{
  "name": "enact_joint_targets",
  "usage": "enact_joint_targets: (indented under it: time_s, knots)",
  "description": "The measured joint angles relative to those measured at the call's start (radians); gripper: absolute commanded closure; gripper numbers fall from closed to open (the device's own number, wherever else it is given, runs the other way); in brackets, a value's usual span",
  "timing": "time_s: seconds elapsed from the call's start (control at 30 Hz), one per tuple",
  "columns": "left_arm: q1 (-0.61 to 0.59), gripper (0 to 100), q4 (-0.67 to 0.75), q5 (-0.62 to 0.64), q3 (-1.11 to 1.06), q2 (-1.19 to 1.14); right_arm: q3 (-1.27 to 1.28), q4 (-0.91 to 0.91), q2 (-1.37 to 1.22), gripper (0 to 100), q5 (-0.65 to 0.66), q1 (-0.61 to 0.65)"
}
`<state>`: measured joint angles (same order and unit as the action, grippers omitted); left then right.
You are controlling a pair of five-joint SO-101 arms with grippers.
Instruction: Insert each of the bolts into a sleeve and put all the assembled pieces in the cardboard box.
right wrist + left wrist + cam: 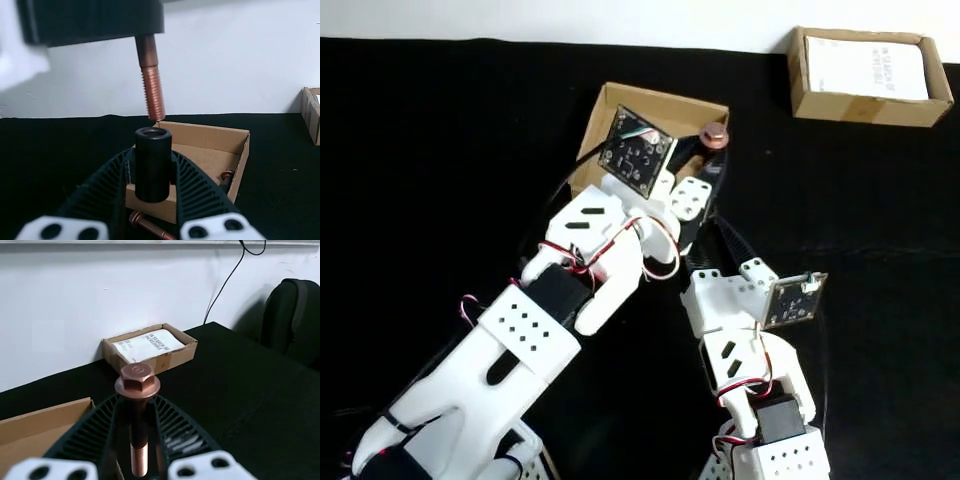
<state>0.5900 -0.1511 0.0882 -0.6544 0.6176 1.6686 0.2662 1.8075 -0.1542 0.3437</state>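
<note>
The left gripper (138, 407) is closed narrowly on a copper bolt (137, 381), held upright with its head up. The bolt's threaded tip hangs just above the mouth of the black sleeve (152, 172). The right gripper (151, 156) clamps this sleeve upright, near the cardboard box (210, 134) on the bench (50, 150).

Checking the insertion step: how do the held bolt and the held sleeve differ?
The bolt is copper-coloured with a hex head and threaded tip; the sleeve is plain black and hollow. The bolt is slim and long, the sleeve thicker and shorter. The bolt hangs tip-down just above the sleeve's opening, not yet inside. Both stand upright, the bolt in the left gripper, the sleeve in the right gripper.
</note>
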Motion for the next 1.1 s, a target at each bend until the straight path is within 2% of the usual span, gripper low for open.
enact_joint_targets:
  time_s: [1.1]
  knots:
    - [0.043,99,-0.101,0.0,0.057,0.0,0.0,0.0,0.0,99.1,0.0,0.0]
